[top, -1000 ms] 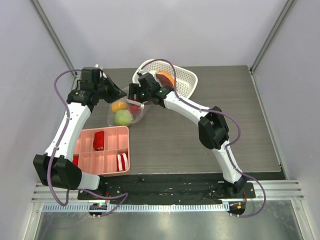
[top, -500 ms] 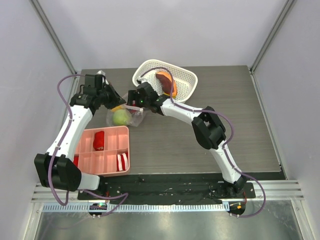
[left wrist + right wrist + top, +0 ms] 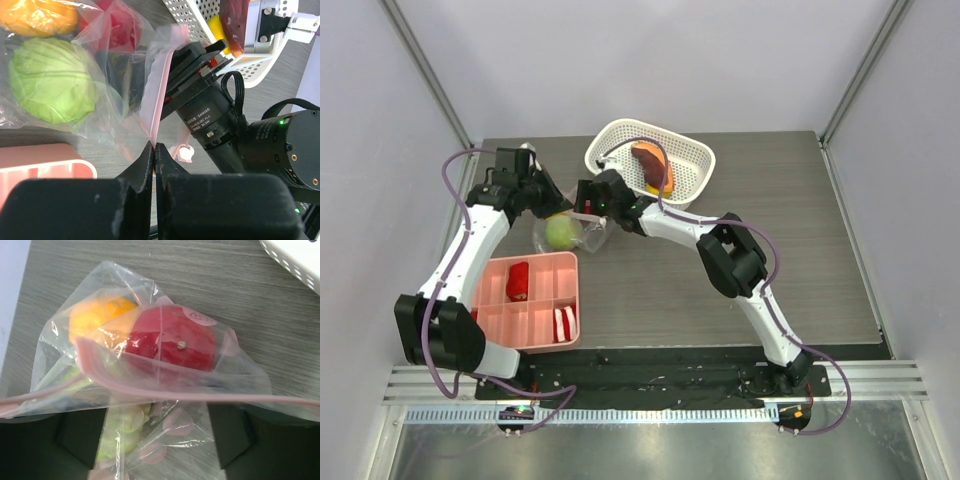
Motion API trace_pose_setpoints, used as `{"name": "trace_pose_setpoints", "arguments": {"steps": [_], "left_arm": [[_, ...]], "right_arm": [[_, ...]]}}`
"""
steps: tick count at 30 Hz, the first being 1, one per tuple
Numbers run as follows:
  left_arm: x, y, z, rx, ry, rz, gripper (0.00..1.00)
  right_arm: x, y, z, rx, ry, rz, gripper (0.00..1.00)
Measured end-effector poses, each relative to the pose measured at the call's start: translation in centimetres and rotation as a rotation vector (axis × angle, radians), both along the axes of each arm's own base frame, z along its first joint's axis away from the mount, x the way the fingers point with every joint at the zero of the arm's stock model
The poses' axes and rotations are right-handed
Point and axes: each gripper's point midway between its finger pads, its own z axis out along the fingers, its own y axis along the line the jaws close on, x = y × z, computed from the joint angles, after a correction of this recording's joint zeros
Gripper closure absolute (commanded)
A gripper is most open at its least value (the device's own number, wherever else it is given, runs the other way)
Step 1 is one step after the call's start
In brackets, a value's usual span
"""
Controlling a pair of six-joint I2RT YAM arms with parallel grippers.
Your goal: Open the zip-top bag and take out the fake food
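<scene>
The pink zip strip of the zip-top bag is being pinched between the closed jaws of the left gripper. The bag is being positioned over the table, just left of the white basket. The fake food is being contained inside it: green ball, orange fruit, red fruit. The right gripper is being presented with jaws wide apart at the bag's mouth, gripping nothing. An orange-brown wedge is being carried in the basket.
</scene>
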Motion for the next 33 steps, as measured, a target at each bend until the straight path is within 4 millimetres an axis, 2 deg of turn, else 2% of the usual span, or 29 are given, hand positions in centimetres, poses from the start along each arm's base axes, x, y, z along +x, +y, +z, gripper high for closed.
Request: {"name": "trace_pose_setpoints", "arguments": {"steps": [2,4,5,11,16,23,28,33], "left_arm": [[0.0,0.0,0.0,0.0,-0.002,0.0,1.0],[0.0,0.0,0.0,0.0,-0.002,-0.001,1.0],[0.0,0.0,0.0,0.001,-0.003,-0.002,1.0],[0.1,0.0,0.0,0.009,-0.005,-0.012,1.0],[0.3,-0.4,0.9,-0.005,-0.024,-0.033,1.0],[0.6,-2.2,3.9,-0.072,-0.078,-0.064,1.0],[0.3,-4.2,6.6,-0.126,-0.128,-0.1,1.0],[-0.7,-5.0,9.6,-0.172,-0.183,-0.116,1.0]], "right_arm": [[0.3,0.3,0.0,0.011,-0.01,-0.003,0.4],[0.9,0.6,-0.2,0.028,-0.015,-0.013,0.43],[1.1,0.7,-0.4,0.037,-0.013,-0.018,0.48],[1.5,0.4,-1.0,0.057,0.0,-0.032,0.5],[1.1,0.0,-0.8,0.036,0.008,-0.026,0.48],[0.1,-2.0,2.8,-0.026,0.013,-0.024,0.44],[-0.7,-3.5,6.8,-0.09,-0.024,0.012,0.41],[-2.0,-5.5,10.4,-0.164,-0.05,0.049,0.39]]}}
